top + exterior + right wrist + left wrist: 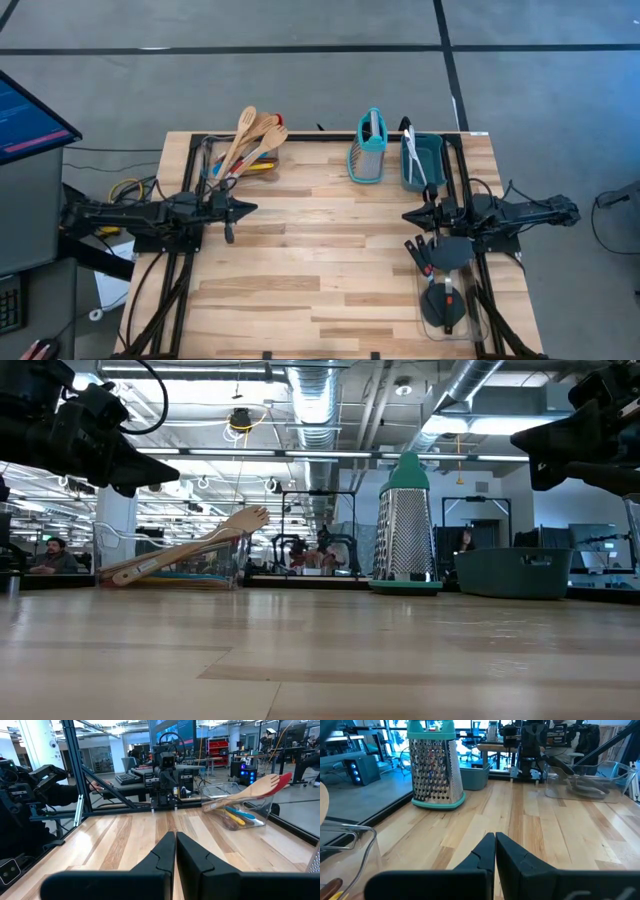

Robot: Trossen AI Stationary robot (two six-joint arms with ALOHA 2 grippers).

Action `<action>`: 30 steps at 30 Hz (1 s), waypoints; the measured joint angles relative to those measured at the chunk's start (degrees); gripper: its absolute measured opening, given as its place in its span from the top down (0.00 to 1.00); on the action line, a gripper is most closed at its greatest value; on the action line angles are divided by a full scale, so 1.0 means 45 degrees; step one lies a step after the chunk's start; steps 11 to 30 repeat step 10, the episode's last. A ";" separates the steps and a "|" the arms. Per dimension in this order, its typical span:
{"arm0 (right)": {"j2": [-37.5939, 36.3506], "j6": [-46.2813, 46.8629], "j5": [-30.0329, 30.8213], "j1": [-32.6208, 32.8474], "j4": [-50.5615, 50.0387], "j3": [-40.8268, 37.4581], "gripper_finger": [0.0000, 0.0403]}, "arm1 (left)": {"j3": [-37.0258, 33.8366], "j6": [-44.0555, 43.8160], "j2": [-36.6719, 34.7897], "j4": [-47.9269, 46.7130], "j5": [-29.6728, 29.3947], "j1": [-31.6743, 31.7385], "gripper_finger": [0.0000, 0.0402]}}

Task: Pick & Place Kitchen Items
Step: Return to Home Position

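Trouble lay mostly with the wooden spoons (255, 135): they leaned heaped in the clear bin (205, 155) at the far left, bowls tipped out over its rim, just beyond my left jaws, which were clenched on nothing. A careless swing there could have clipped them and spilled the lot. My right jaws, likewise clenched and empty, hung near the black spatulas (447, 258) at the near right, where a dip could have snagged a handle. The teal grater (368, 152) stood upright, far across the desk (320, 270).
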 joint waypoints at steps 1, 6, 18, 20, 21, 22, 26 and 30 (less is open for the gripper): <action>0.0000 0.0000 0.0004 0.0000 0.0001 0.0000 0.98 | 0.0000 0.0001 0.0000 0.0012 0.0000 0.0000 1.00; 0.0000 0.0000 0.0005 -0.0002 -0.0003 0.0000 0.98 | 0.0000 -0.0001 0.0002 0.0036 0.0000 0.0000 1.00; 0.0000 0.0000 0.0000 0.0000 -0.0002 0.0000 0.98 | 0.0000 0.0000 0.0000 0.0089 0.0000 0.0000 1.00; 0.0000 0.0000 0.0000 0.0000 -0.0002 0.0000 0.98 | 0.0000 0.0000 0.0000 0.0089 0.0000 0.0000 1.00; 0.0000 0.0000 0.0000 0.0000 -0.0002 0.0000 0.98 | 0.0000 0.0000 0.0000 0.0089 0.0000 0.0000 1.00; 0.0000 0.0000 0.0000 0.0000 -0.0002 0.0000 0.98 | 0.0000 0.0000 0.0000 0.0089 0.0000 0.0000 1.00; 0.0000 0.0000 0.0000 0.0000 -0.0002 0.0000 0.98 | 0.0000 0.0000 0.0000 0.0089 0.0000 0.0000 1.00; 0.0000 0.0000 0.0000 0.0000 -0.0002 0.0000 0.98 | 0.0000 0.0000 0.0000 0.0089 0.0000 0.0000 1.00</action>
